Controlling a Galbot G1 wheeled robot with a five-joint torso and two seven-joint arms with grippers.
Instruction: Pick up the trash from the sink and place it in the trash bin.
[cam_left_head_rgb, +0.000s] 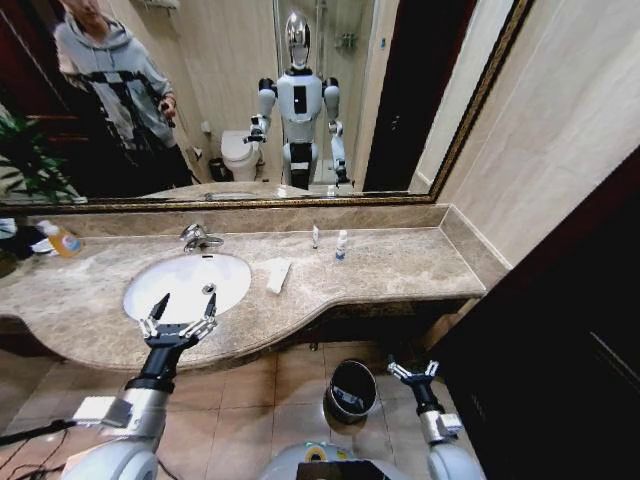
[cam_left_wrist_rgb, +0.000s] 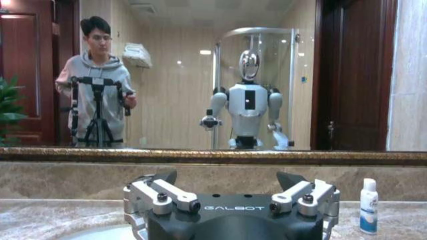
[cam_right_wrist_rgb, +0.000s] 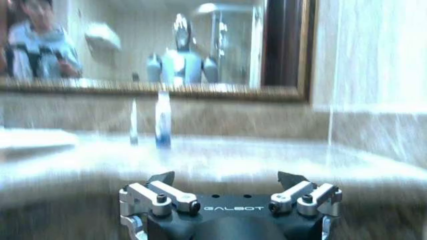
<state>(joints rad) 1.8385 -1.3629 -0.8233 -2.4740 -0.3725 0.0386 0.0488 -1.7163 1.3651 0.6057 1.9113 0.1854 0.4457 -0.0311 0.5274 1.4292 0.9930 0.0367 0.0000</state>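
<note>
The white oval sink (cam_left_head_rgb: 170, 290) lies in the marble counter. My left gripper (cam_left_head_rgb: 180, 318) hovers open over the basin's front rim, with nothing between its fingers (cam_left_wrist_rgb: 163, 178). The trash lies on the counter right of the basin: a flat white bar (cam_left_head_rgb: 277, 275), a slim white vial (cam_left_head_rgb: 315, 237) and a white bottle with a blue label (cam_left_head_rgb: 341, 245), the bottle also in the left wrist view (cam_left_wrist_rgb: 368, 206). The black trash bin (cam_left_head_rgb: 352, 390) stands on the floor below the counter. My right gripper (cam_left_head_rgb: 413, 372) is open beside the bin, facing bottle (cam_right_wrist_rgb: 163, 120), vial (cam_right_wrist_rgb: 133, 129) and bar (cam_right_wrist_rgb: 33, 137).
A chrome faucet (cam_left_head_rgb: 200, 238) stands behind the basin. A bottle of orange liquid (cam_left_head_rgb: 62, 240) sits at the far left of the counter. A large mirror (cam_left_head_rgb: 250, 100) runs along the back wall. A dark panel (cam_left_head_rgb: 560, 330) closes off the right side.
</note>
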